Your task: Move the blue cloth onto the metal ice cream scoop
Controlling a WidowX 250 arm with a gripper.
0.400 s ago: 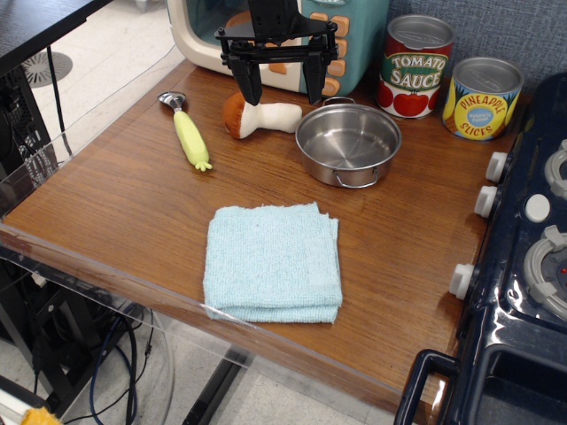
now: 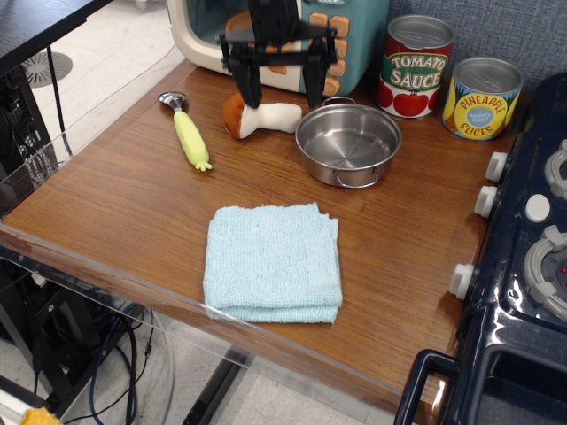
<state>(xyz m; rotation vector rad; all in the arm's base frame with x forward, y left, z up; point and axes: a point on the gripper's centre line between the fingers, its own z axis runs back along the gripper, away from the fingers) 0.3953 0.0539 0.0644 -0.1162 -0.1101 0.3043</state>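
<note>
The pale blue cloth [image 2: 273, 263] lies folded square on the wooden table near its front edge. The metal ice cream scoop [image 2: 184, 128], with a silver head and a yellow-green handle, lies at the back left, well apart from the cloth. My black gripper [image 2: 283, 97] hangs at the back centre, above the toy mushroom, with its two fingers spread wide and nothing between them. It is far behind the cloth and to the right of the scoop.
A brown-capped white toy mushroom [image 2: 257, 116] lies under the gripper. A steel pot [image 2: 347, 144] stands right of it. Tomato sauce [image 2: 415, 65] and pineapple [image 2: 481, 97] cans stand at the back right. A toy microwave [image 2: 207, 35] is behind; a toy stove [image 2: 532, 266] borders the right.
The gripper has not moved and stays open. The cloth, scoop and other things have not moved.
</note>
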